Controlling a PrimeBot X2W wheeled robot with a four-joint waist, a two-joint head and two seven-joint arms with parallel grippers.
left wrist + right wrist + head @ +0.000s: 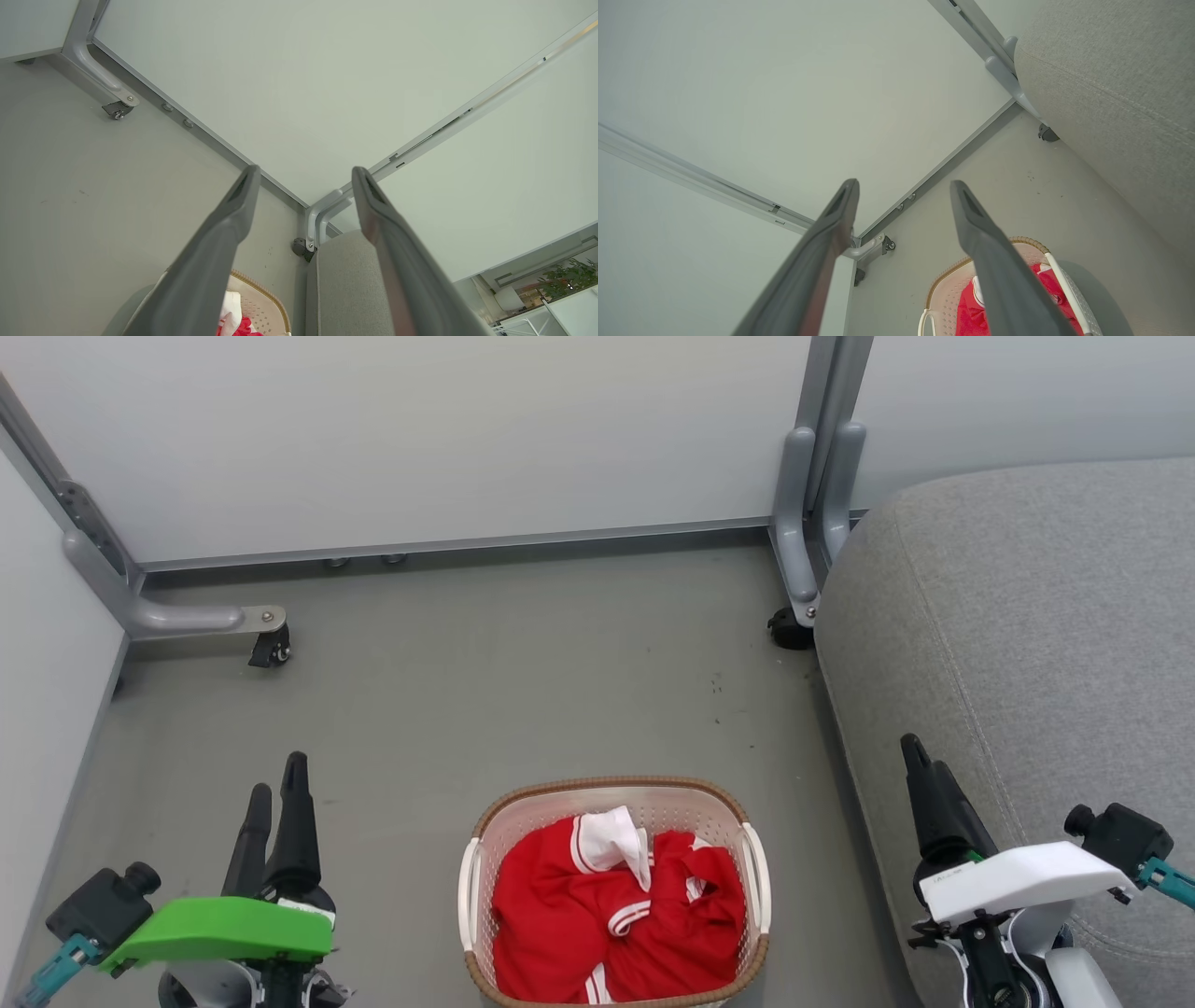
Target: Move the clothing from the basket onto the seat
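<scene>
**Nothing moved yet: the clothing is in the basket**

You have the whole job ahead of you. The red clothing (611, 910) lies bunched inside the basket (607, 785) at the bottom centre of the head view, with a white collar on top. From the heap you cannot tell where one garment ends and the next begins. The basket stands on the floor (467, 691), near the grey seat (1027, 616) that takes up the right of the frame. No red shows on the part of the seat in view.

Your left end effector (278, 779) sits at the lower left and your right end effector (922, 756) at the lower right, both apart from the basket. In each wrist view the fingers stand spread with nothing between them. By my reading, you have yet to reach in, grasp, lift and lay the clothing on the seat.
</scene>
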